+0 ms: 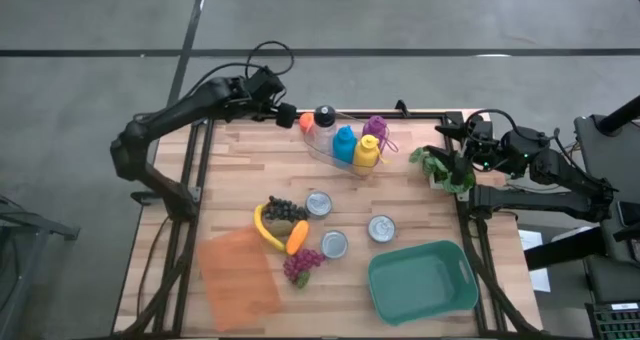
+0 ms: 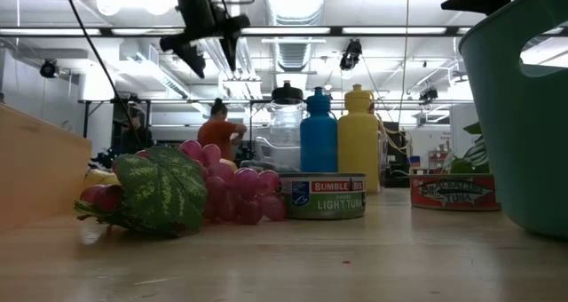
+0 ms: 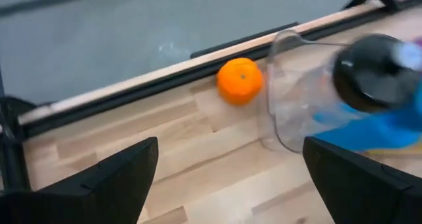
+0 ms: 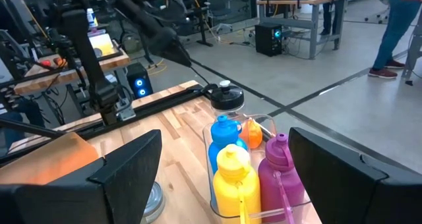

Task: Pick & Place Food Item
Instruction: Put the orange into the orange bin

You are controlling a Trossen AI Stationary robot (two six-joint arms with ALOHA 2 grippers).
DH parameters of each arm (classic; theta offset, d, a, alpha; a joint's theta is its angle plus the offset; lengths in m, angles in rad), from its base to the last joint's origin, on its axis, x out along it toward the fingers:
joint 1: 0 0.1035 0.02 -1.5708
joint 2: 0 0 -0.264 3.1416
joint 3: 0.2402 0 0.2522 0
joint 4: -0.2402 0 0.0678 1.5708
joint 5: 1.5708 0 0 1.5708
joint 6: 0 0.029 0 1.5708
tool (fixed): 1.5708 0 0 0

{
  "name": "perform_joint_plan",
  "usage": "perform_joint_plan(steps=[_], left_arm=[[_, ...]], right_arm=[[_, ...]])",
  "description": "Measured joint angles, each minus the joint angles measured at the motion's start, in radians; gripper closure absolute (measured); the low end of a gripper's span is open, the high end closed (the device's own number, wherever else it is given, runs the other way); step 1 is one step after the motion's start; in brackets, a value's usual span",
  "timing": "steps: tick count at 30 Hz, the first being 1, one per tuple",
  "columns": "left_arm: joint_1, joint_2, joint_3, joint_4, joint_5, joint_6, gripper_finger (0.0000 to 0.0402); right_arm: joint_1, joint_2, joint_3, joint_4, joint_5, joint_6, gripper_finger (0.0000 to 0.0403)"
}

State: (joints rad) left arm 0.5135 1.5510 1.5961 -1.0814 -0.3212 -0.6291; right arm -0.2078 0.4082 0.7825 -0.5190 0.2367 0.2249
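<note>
1. Left gripper (image 1: 288, 114) hovering at the far edge of the light wooden slat table (image 1: 240, 170), fingers spread wide and holding nothing, aimed at the small round orange fruit (image 3: 240, 82).
2. Orange fruit resting on the table close to the far edge, just beside the clear plastic bin (image 3: 297, 99) that holds the bottles; not yet gripped.
3. Risk of rolling: round and smooth, likely to squirt out from between the fingers and go off the far table edge if pinched off-centre.
4. Risk of collision: one finger probably has to pass close to the bin wall; a nudge there could shift the bin or topple the black-capped clear bottle (image 1: 324, 118), blue bottle (image 1: 344, 142), yellow bottle (image 1: 366, 152) or purple bottle (image 1: 375, 128).
5. Right gripper (image 1: 452, 152) waiting at the right table edge by a leafy green vegetable (image 1: 446, 170), fingers apart, empty.
6. Teal plastic tub (image 1: 422, 280) well apart from the fruit, a likely drop-off; long carry, more chance of slipping.
7. Readable in the low view: "BUMBLE BEE" and "LIGHT TUNA" on the green-labelled flat tin (image 2: 323, 196); "TUNA" on the red-labelled tin (image 2: 453, 193), rest unclear.
</note>
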Motion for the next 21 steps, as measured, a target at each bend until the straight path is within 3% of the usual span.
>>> perform_joint_plan(steps=[7,14,21], left_arm=[[0.072,0.077,-0.009,0.089,0.092,0.004,0.0019],[0.159,0.147,-0.05,0.179,0.277,0.023,0.0019],[0.225,0.202,-0.073,0.261,0.292,0.019,0.0019]], right_arm=[[0.0,0.0,0.0,0.0,0.0,0.0,0.0074],[0.0,0.0,0.0,0.0,0.0,0.0,0.0074],[0.0,0.0,0.0,0.0,0.0,0.0,0.0074]])
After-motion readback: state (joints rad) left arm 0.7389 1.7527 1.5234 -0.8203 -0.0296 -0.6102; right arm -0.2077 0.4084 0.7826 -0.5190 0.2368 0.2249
